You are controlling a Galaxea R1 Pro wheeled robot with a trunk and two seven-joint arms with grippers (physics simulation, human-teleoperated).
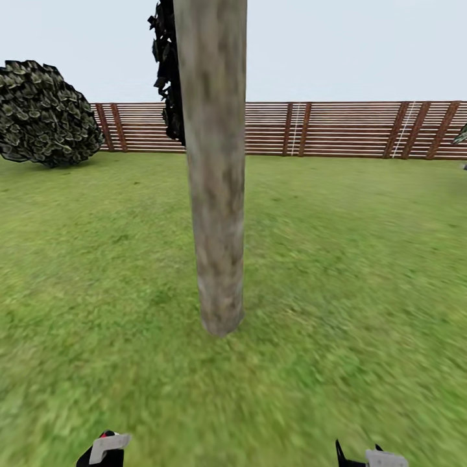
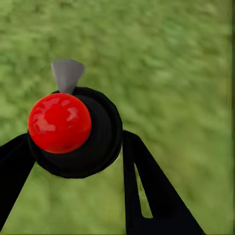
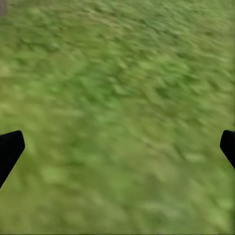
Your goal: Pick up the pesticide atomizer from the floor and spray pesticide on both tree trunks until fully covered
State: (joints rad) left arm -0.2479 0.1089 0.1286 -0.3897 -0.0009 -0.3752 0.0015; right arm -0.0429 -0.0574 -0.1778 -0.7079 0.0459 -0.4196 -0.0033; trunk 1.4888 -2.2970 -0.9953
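Currently, step in hand: the robot is facing the tree trunk (image 1: 217, 194) with the sprayer in hand; judged, spraying of this trunk is about to begin.
Left gripper (image 2: 73, 147): its two black fingers are clasping the pesticide atomizer (image 2: 98, 142), one on each side of the round dark body.
Pesticide atomizer, location: it is sitting in the left gripper, low at the left of the head view, well short of the trunk and off the grass (image 1: 357, 259).
Pesticide atomizer, features: a glossy red knob (image 2: 59, 122) is capping the dark body, and a grey nozzle (image 2: 67, 74) is pointing away from the wrist camera.
Right gripper (image 3: 117, 147): its fingertips are standing wide apart with nothing but lawn between them; it is carrying nothing.
Tree trunk: it is rising straight and mottled grey-beige, looking narrower toward the base, with dark foliage (image 1: 170, 71) hanging beside its upper part.
Handling advice: the arm is needing to lift and turn so the nozzle is aiming at the bark, not the ground; sweeping from base upward and moving round the trunk is likely needed for full cover.
Container: the atomizer is the only vessel here.
Contents: the opaque body is hiding any liquid, so the fill level cannot be told.
Surroundings: a slatted wooden fence (image 1: 337, 130) is edging the lawn, and a round dark bush (image 1: 45, 113) is standing far to the left.
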